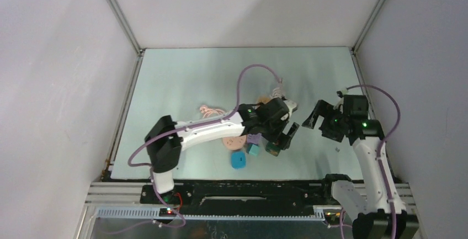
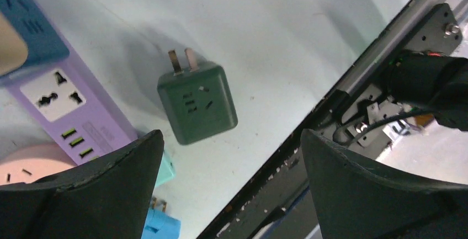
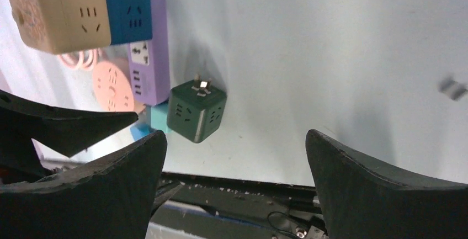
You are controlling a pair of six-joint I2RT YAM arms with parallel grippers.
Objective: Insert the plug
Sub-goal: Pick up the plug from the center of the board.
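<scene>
The plug (image 2: 197, 104) is a dark green cube adapter with two metal prongs, lying loose on the table by the near edge (image 1: 272, 148) (image 3: 196, 112). The purple power strip (image 2: 72, 106) (image 3: 149, 57) lies just left of it, with a blue cube (image 3: 129, 15) and a beige cube (image 3: 60, 15) at its far end. My left gripper (image 2: 232, 134) (image 1: 291, 122) hangs open above the plug, nothing between its fingers. My right gripper (image 3: 236, 134) (image 1: 312, 116) is open too, to the right of the plug, and holds nothing.
A pink round socket (image 3: 113, 87), a teal cube (image 2: 164, 167) and a light blue plug (image 1: 239, 160) crowd the strip's near side. A pink cable coil (image 1: 209, 110) lies behind. A small dark grey piece (image 3: 453, 88) sits to the right. The black table edge (image 2: 265, 178) runs close by.
</scene>
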